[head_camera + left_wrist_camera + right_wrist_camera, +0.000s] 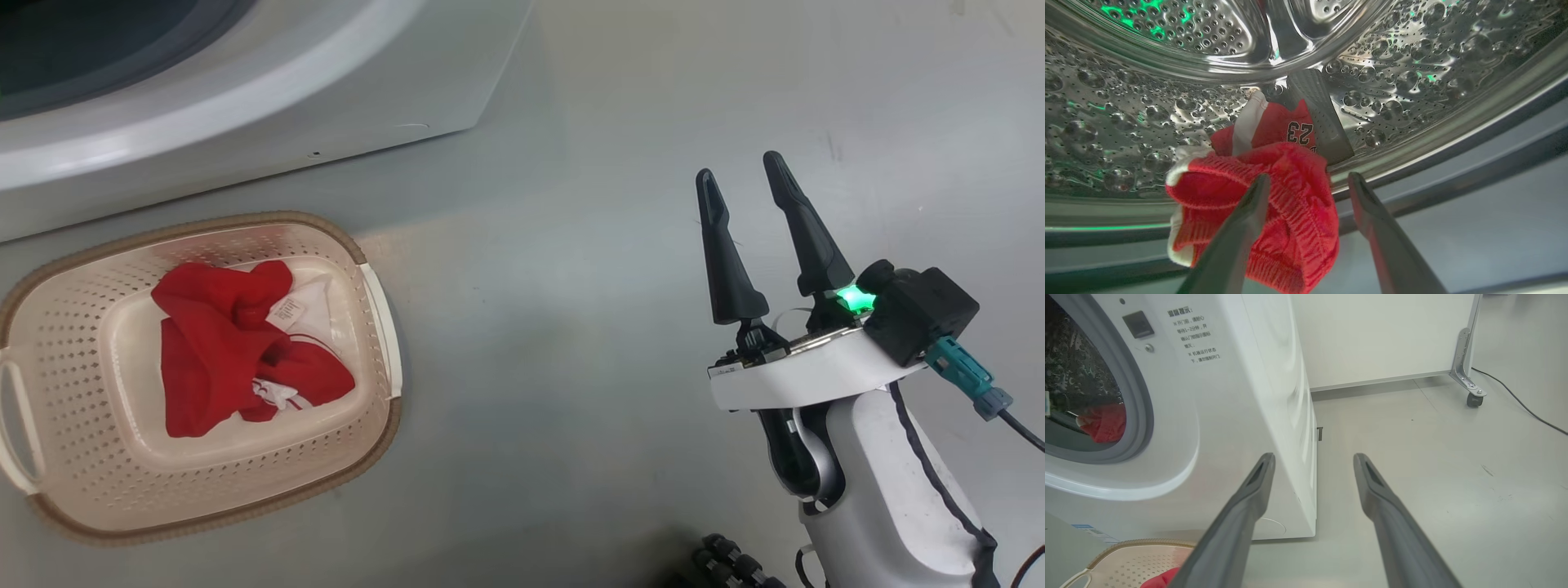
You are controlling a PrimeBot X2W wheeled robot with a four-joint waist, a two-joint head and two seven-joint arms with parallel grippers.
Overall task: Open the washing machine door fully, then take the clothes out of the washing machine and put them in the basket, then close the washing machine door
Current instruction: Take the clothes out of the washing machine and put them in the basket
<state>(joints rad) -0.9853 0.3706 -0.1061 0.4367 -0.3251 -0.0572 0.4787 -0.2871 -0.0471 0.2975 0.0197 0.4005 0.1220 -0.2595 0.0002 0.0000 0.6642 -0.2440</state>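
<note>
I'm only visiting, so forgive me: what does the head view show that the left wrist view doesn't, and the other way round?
Head view's own: the basket on the floor, red clothes lying in it, and the right pincer open, well apart from the basket.
Left wrist view's own: the inside of the steel drum, a red garment numbered 23 near its front edge, and the left pincer open, one finger across that cloth.
Shared: red fabric, and some part of the washing machine.
</note>
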